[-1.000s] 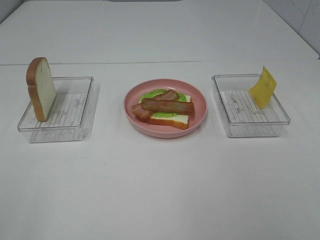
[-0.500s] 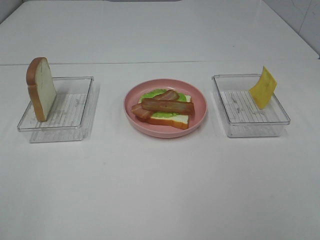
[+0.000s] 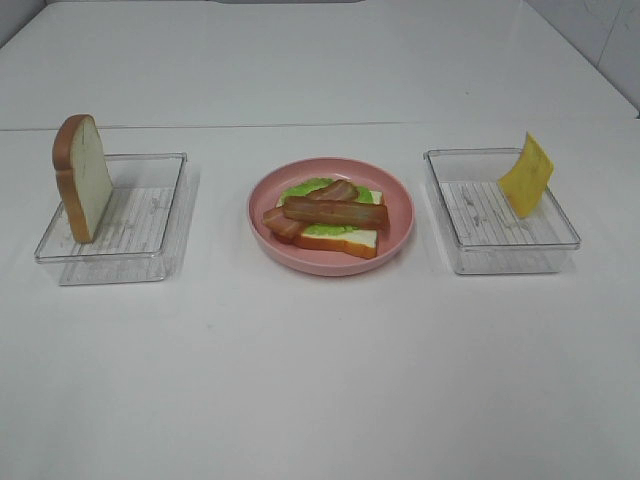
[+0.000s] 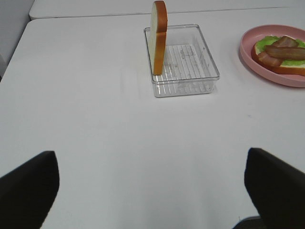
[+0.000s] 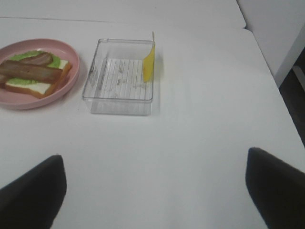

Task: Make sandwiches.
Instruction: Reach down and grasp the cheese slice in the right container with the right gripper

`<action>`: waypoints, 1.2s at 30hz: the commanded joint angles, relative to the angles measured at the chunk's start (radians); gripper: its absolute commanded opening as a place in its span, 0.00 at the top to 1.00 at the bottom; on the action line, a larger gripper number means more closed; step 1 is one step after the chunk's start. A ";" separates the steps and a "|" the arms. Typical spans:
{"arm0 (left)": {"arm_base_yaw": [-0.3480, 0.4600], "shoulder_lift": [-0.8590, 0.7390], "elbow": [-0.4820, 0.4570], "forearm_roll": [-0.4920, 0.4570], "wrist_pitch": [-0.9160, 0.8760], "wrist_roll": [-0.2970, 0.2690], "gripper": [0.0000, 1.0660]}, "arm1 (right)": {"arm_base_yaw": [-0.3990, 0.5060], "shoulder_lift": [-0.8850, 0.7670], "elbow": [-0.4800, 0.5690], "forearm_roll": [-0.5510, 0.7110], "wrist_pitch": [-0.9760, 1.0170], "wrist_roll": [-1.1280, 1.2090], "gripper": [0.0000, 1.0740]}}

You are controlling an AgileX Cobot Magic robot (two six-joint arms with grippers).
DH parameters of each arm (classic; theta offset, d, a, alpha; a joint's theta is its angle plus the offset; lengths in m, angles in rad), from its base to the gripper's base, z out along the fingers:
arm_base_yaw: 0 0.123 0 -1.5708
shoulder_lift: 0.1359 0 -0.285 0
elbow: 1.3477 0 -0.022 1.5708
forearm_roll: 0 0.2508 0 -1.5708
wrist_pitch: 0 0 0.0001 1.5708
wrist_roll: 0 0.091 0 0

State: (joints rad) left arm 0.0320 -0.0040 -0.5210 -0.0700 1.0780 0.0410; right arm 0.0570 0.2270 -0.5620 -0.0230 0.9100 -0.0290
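A half-built sandwich (image 3: 325, 222) lies on the pink plate (image 3: 400, 205) in the middle: a bread slice with green lettuce and two bacon strips (image 3: 335, 211) on top. It also shows as the sandwich (image 4: 281, 55) and the sandwich (image 5: 33, 74) in the wrist views. A second bread slice (image 3: 82, 178) stands on edge in the left clear tray (image 3: 150, 215). A yellow cheese square (image 3: 526, 176) leans in the right clear tray (image 3: 480, 225). My left gripper (image 4: 152, 191) and right gripper (image 5: 155, 191) are open, far short of the trays, holding nothing. Neither arm appears in the high view.
The white table's right edge (image 5: 281, 100) runs past the cheese tray, with a drop beyond it. A seam (image 3: 300, 126) crosses the table behind the trays. The table's left edge (image 4: 14, 47) lies beyond the bread tray.
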 commanded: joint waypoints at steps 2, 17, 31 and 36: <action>0.001 -0.018 0.002 -0.008 -0.004 0.000 0.08 | -0.003 0.174 -0.031 -0.014 -0.134 0.029 0.08; 0.001 -0.018 0.002 -0.008 -0.004 0.000 0.08 | -0.003 1.105 -0.496 -0.021 -0.097 0.012 0.08; 0.001 -0.018 0.002 -0.008 -0.004 0.000 0.08 | -0.003 1.702 -1.047 -0.032 0.088 -0.051 0.08; 0.001 -0.018 0.002 -0.008 -0.004 0.000 0.08 | -0.003 1.803 -1.134 -0.031 0.090 -0.060 0.10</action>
State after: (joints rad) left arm 0.0320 -0.0040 -0.5210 -0.0700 1.0780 0.0410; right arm 0.0570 2.0240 -1.6860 -0.0550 0.9890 -0.0710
